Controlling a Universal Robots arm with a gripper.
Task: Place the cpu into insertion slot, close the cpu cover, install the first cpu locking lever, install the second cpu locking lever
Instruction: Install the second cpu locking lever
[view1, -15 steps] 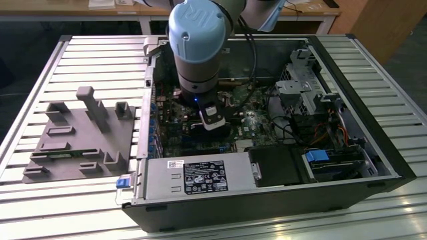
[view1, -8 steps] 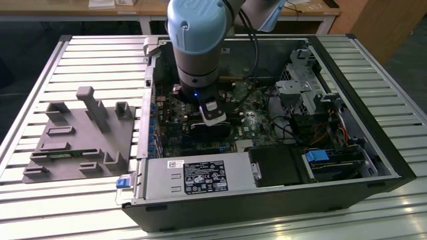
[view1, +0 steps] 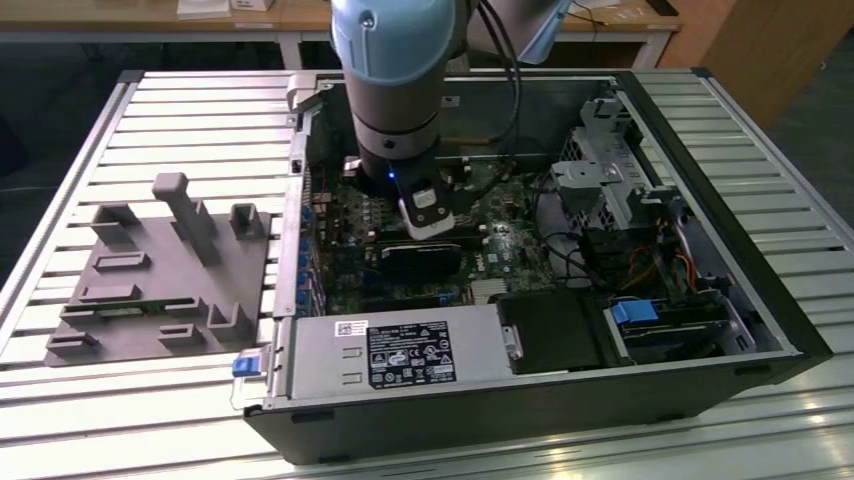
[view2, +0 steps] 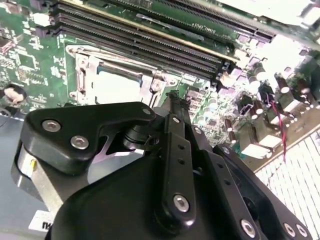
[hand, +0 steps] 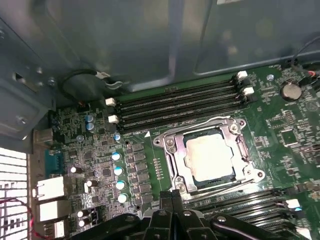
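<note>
Currently, at the exterior view's left, you have a grey fixture block (view1: 160, 270) lying on the slatted table (view1: 80, 160), beside the open computer case (view1: 747, 300). Moving toward the exterior view's right, the arm (view1: 398, 70) reaches down into the case and the gripper (view1: 430, 215) hangs just above the green motherboard (view1: 514, 250). In both wrist views you see the cpu (hand: 208, 157) lying flat in the insertion slot (hand: 186, 175), its pale metal top showing through the window of the cpu cover (hand: 172, 155), which lies down flat around it. 4 long black memory slots (hand: 175, 105) run alongside the socket. The gripper's black fingers (hand: 172, 210) stand pressed together with nothing between them, their tips just beside the socket's edge, and you cannot tell whether they touch the board.
</note>
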